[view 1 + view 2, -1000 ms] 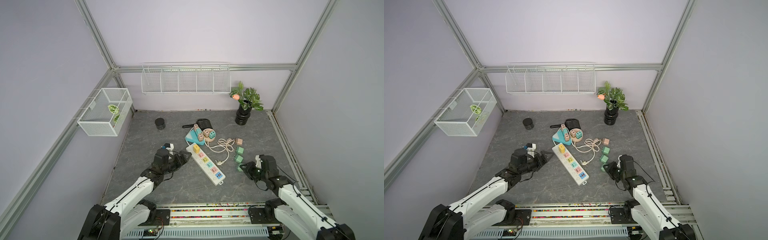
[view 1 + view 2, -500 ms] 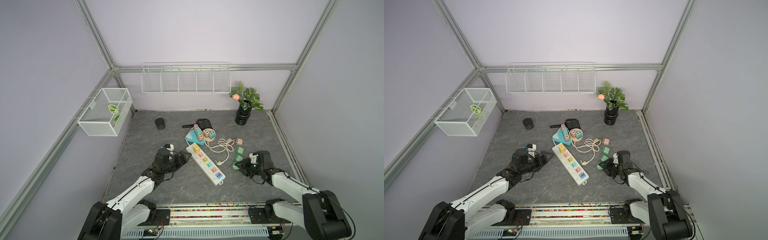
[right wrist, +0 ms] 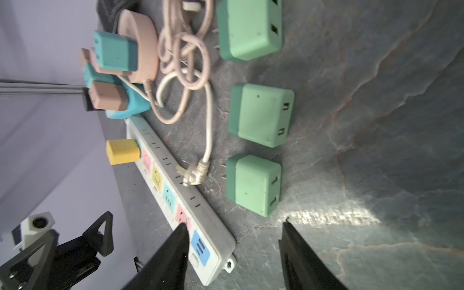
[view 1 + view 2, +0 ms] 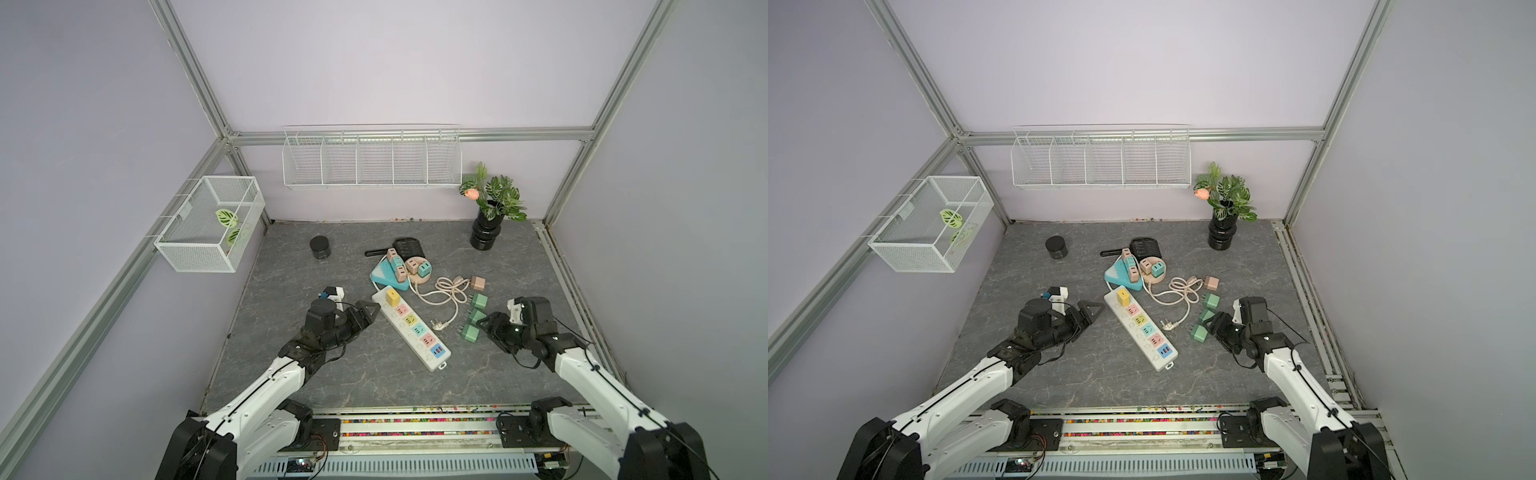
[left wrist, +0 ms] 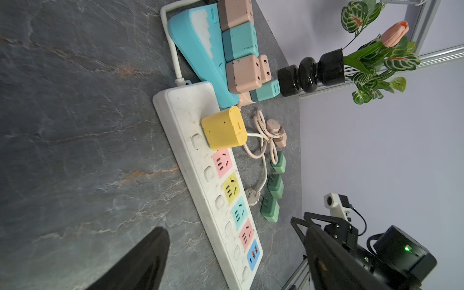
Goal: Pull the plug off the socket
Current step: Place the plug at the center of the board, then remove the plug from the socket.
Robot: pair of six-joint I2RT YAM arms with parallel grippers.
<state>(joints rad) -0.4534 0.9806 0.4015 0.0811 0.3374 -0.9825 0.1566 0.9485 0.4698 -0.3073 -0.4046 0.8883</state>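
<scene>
Two sets of fingers, both spread wide and holding nothing. My left gripper (image 4: 363,318) sits low over the grey table (image 4: 286,274), just beside the cord end of the white power strip (image 5: 183,108). My right gripper (image 3: 234,224) hovers on the strip's far side, its tips apart with only bare stone between them. The nearest green plug (image 3: 253,184) lies loose just ahead of those tips, and two more green plugs (image 3: 262,114) (image 3: 251,27) lie in a row beyond it, prongs toward the strip.

The yellow plug (image 5: 223,130) is seated upright in the strip's first socket, the one closest to my left gripper; the remaining coloured sockets are free. Crowding it from behind is the blue strip (image 5: 200,47), loaded with pink and teal cubes, its corner just beside the yellow plug. A white cord's plug (image 3: 194,173) rests against the strip's long edge, and a coiled pink cable (image 4: 451,286) lies between that and a pink cube (image 4: 478,283). Well apart near the back wall stand a black jar (image 4: 320,248) and a black vase with a plant (image 4: 484,235)
</scene>
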